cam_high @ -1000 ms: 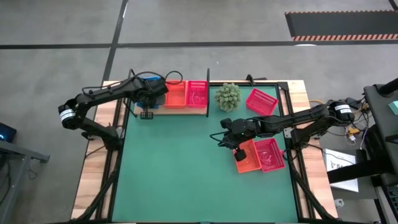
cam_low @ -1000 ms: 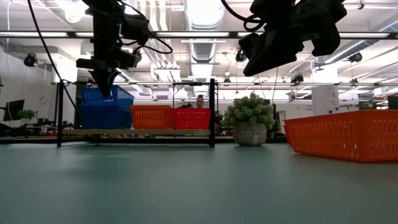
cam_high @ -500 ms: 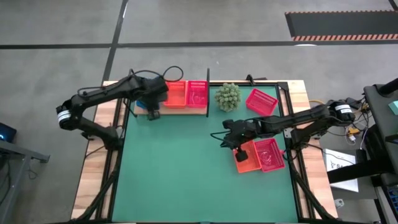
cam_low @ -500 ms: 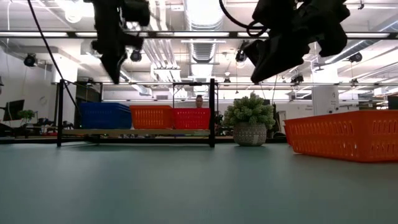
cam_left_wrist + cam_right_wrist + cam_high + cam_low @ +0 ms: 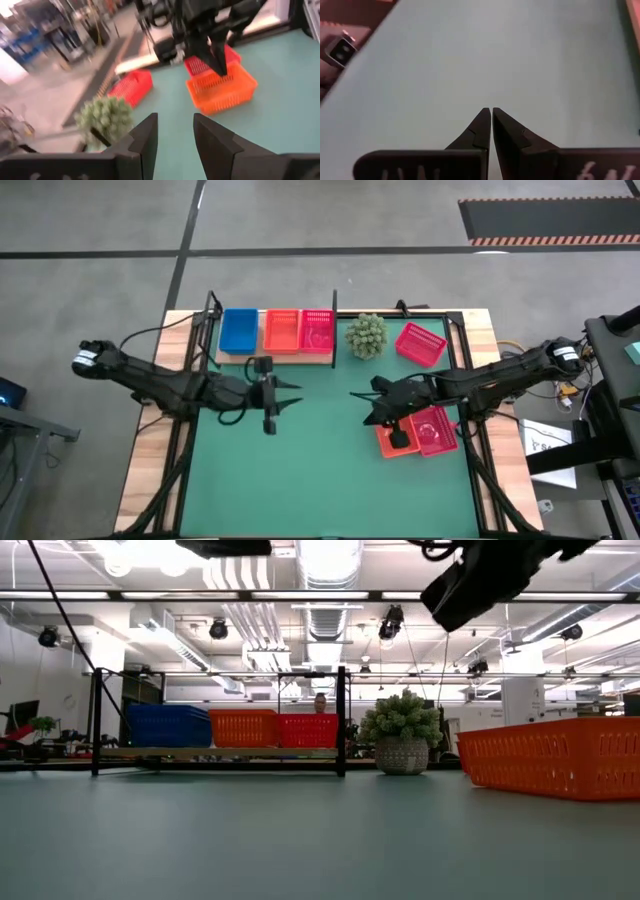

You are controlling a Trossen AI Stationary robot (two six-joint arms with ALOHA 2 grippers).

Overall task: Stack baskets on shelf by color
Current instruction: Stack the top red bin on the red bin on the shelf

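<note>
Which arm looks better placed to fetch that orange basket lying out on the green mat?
The right arm. Its gripper, fingers shut, hovers right beside the orange basket. The left gripper, fingers open, is out over the mat's middle, farther from it.

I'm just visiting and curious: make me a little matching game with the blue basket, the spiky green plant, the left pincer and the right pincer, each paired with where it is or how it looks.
Things:
1. blue basket
2. spiky green plant
3. left pincer
4. right pincer

Descriptions:
A. fingers shut, near the loose orange basket
B. on the shelf, at the end farthest from the plant
C. open and empty, above the green mat
D. standing between the shelf and a lone red-pink basket

Pairs: 1-B, 2-D, 3-C, 4-A
</note>
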